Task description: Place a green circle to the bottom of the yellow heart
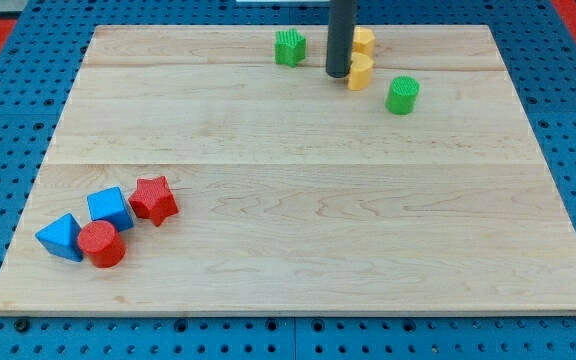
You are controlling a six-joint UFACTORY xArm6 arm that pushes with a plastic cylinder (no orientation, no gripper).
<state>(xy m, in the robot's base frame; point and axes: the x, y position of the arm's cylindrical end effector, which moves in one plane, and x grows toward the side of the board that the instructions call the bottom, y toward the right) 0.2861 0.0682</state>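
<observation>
The green circle (402,95) stands near the view's top, right of centre. Two yellow blocks sit just to its left: one (360,72) next to my rod and another (364,41) above it, partly hidden by the rod. I cannot tell which of them is the heart. My tip (338,74) rests on the board, touching or almost touching the left side of the lower yellow block. The green circle lies to the right of and a little below that block, apart from it.
A green star (289,47) sits left of my rod at the top. At the bottom left is a cluster: a red star (153,199), a blue cube (110,208), a blue triangle (61,237) and a red circle (101,244). The wooden board (298,230) lies on a blue pegboard.
</observation>
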